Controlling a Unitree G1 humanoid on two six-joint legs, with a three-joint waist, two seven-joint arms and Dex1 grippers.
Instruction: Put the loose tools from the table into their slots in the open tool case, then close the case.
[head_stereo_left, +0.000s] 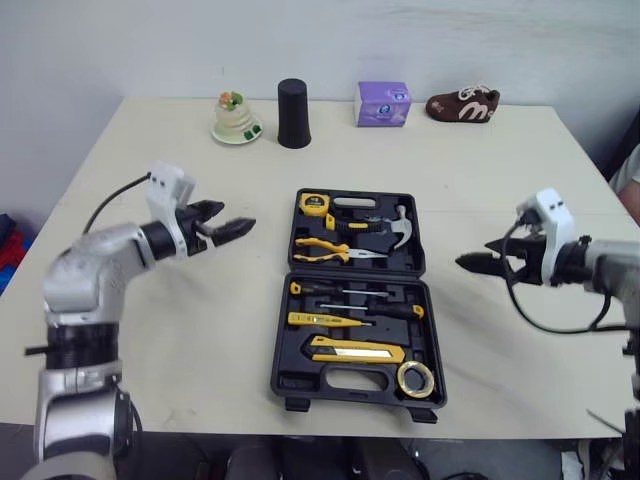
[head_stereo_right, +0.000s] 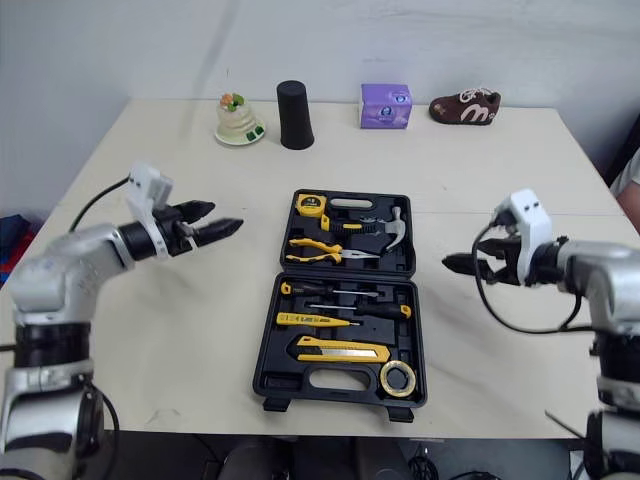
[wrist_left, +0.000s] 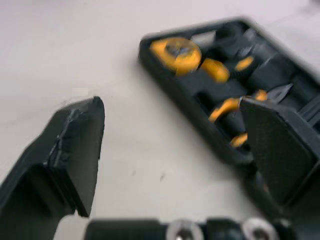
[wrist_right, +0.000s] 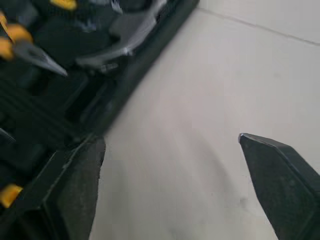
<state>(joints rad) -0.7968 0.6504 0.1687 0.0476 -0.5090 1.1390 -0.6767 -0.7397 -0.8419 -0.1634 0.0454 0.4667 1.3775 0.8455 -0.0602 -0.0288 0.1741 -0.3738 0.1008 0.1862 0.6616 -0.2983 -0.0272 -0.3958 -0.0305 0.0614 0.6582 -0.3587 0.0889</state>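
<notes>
While I watch through the head cameras, the black tool case lies open flat in the middle of the pale surface, its two halves hinged together, one nearer the robot and one farther.

In the far half I can make out a yellow tape measure in the corner on the robot's left, a hammer on the right side, and yellow-handled pliers lying across below the tape measure. In the near half, two screwdrivers lie crosswise, a yellow utility knife sits below them, and a roll of tape rests in the near right corner. All of these sit inside the case.

The left tool hovers over the surface to the left of the case, level with the far half and pointing toward it, holding nothing. Its fingers stand well apart in the left wrist view, with the tape-measure corner of the case between and beyond them.

The right tool hangs to the right of the case, near the hinge line, pointing inward and apart from the case wall. Its fingers are spread as well, with bare surface between them and the hammer head beside the case edge.

Along the far edge of the surface stand a small dish with a cake-like piece, a black cup, a purple box and a brown shoe-shaped item, all well apart from the case.
</notes>
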